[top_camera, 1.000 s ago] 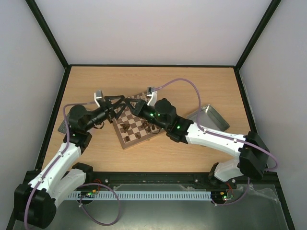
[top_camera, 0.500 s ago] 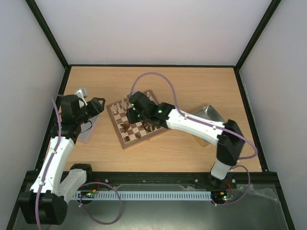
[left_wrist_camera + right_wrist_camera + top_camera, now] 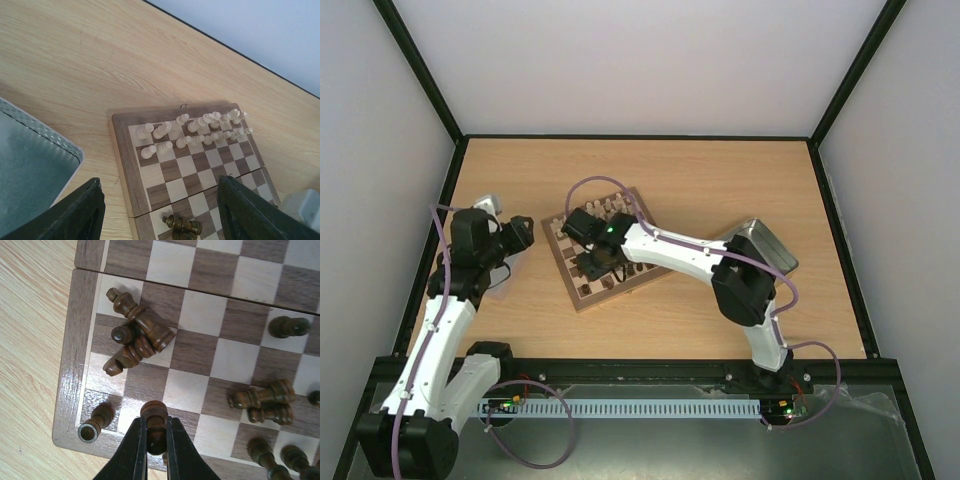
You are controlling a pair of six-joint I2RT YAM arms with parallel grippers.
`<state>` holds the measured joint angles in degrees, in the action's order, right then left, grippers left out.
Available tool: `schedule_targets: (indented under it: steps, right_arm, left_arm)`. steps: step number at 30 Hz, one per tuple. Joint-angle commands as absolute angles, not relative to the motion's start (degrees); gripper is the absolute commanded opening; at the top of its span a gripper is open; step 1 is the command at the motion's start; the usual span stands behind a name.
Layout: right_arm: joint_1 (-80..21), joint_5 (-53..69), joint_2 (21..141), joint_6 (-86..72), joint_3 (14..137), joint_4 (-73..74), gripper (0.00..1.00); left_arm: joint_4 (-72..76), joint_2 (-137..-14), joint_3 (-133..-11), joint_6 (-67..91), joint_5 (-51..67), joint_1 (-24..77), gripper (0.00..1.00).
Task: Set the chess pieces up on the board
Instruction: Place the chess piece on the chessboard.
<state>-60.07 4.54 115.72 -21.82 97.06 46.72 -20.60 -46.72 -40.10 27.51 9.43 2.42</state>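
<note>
The board (image 3: pixel 582 298) lies tilted at the table's middle. Cream chess pieces (image 3: pixel 200 127) stand in two rows along its far side. Several dark brown pieces lie toppled on the near half (image 3: pixel 135 335), and more show at the right of the right wrist view (image 3: pixel 265 400). One dark piece stands in the near left corner square (image 3: pixel 95 425). My right gripper (image 3: pixel 155 432) is shut on a dark brown piece (image 3: pixel 156 415), held upright just above the board's near row. My left gripper (image 3: pixel 160 220) is wide open and empty, left of the board above bare table.
A silver metal tray (image 3: pixel 760 245) sits right of the board. Another tray (image 3: pixel 30 165) lies left of the board under my left arm. The right arm's cable loops over the board's far side. Black frame rails edge the table.
My left arm pulled back to the left, off the board. My right arm swung its gripper to the board's near left corner and now holds a dark piece.
</note>
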Motion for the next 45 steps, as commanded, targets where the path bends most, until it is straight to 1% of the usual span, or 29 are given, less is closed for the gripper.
schedule_targets:
  steps: [1,14,28,34,40,45]
  right_arm:
    - [-60.53,5.96,119.11,-20.60,100.36,50.62,0.02]
    - [-60.99,5.75,126.80,-20.76,106.68,49.86,0.02]
    - [-61.01,1.84,127.64,-22.87,107.92,45.22,0.02]
    - [-60.96,3.20,126.16,-22.52,107.40,47.95,0.02]
    - [-61.28,8.73,125.60,-20.42,107.67,52.61,0.03]
    - [-61.44,9.63,124.99,-20.04,106.45,52.56,0.03]
  left_arm:
    - [-20.58,-45.47,-39.07,27.77,8.22,3.22,0.64]
    - [-21.21,-44.28,-38.94,28.04,6.76,3.52,0.64]
    - [-21.03,-44.36,-38.85,28.02,6.94,3.52,0.64]
    - [-20.92,-44.28,-38.85,28.02,6.92,3.52,0.64]
    - [-20.99,-44.30,-38.81,27.95,7.03,3.52,0.65]
    - [-20.80,-44.33,-38.80,27.93,7.20,3.52,0.65]
